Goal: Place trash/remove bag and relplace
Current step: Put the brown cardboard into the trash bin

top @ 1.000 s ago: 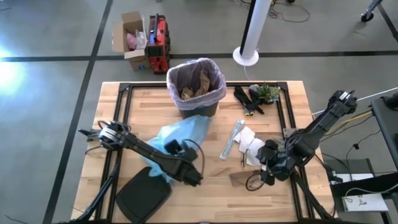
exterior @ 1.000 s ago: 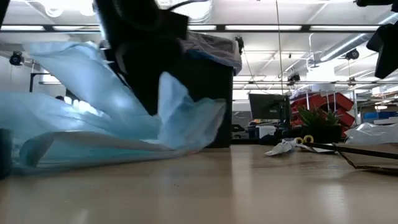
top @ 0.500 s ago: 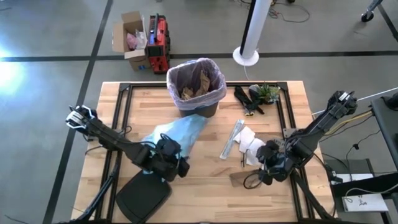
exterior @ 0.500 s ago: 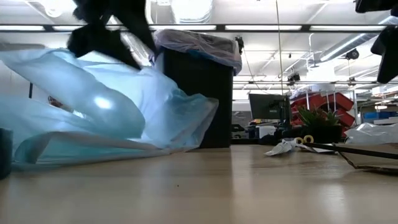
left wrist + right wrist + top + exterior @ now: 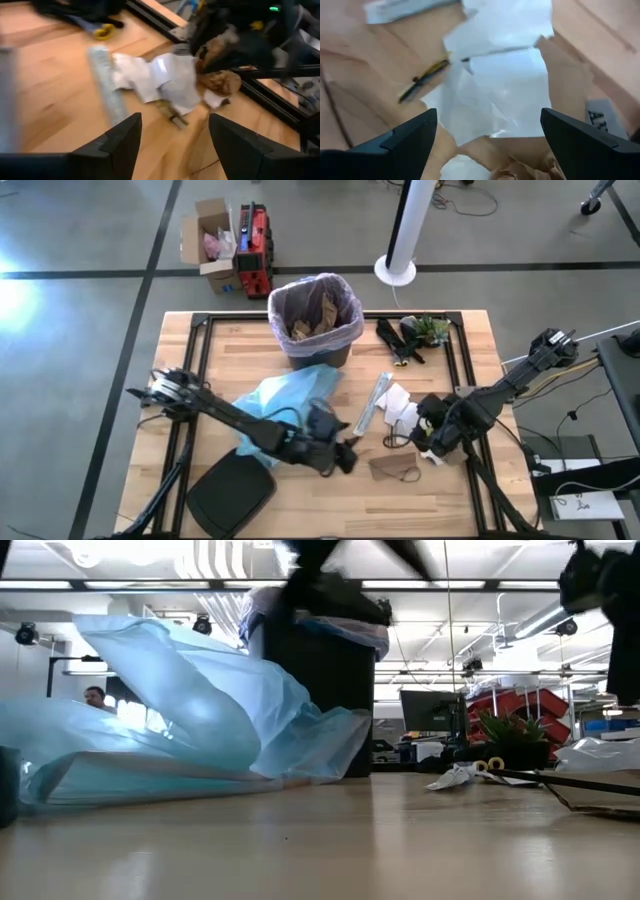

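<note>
White paper scraps (image 5: 402, 408) and crumpled brown paper pieces (image 5: 395, 468) are lying on the wooden table (image 5: 470, 350) toward its right side. Both grippers are hovering with fingers spread: the left gripper (image 5: 345, 457) beside the light blue plastic bag (image 5: 285, 400), the right gripper (image 5: 428, 442) over the scraps. Being light and crushable, they probably need pinching at a raised fold

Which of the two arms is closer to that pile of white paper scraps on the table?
Right. The right gripper hangs directly over the white paper scraps, open. The left gripper, also open, is beside them, toward the table's middle.
</note>
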Motion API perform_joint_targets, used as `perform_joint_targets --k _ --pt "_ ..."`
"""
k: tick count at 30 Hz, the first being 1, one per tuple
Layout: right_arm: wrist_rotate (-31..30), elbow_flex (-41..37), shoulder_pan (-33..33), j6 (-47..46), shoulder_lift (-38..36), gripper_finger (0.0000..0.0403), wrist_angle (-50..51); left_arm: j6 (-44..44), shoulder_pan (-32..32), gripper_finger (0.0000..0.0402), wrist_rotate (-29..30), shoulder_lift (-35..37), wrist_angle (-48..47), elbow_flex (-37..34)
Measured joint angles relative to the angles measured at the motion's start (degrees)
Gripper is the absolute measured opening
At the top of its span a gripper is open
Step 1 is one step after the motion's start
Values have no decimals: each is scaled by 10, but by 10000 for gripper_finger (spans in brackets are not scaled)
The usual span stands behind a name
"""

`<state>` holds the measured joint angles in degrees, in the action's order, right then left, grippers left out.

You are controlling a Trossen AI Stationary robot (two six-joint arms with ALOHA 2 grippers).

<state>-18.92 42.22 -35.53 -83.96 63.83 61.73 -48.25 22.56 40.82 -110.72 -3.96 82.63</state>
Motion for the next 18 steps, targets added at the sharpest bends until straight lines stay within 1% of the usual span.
perform_joint_targets --k 5,7,10,14,18 --pt "30 -60 20 -55 1 341 -29 56 -18 219 -33 -94 -8 129" --pt "40 -90 28 -68 1 341 -54 71 -22 219 -42 -126 -42 174" --pt "51 -133 42 -80 8 341 -149 73 -22 221 -49 -157 -114 223" --pt "36 -164 51 -62 18 341 -305 67 -18 225 -69 -168 -187 240" --pt "11 -162 59 -18 27 341 -390 48 -8 228 -80 -159 -205 217"
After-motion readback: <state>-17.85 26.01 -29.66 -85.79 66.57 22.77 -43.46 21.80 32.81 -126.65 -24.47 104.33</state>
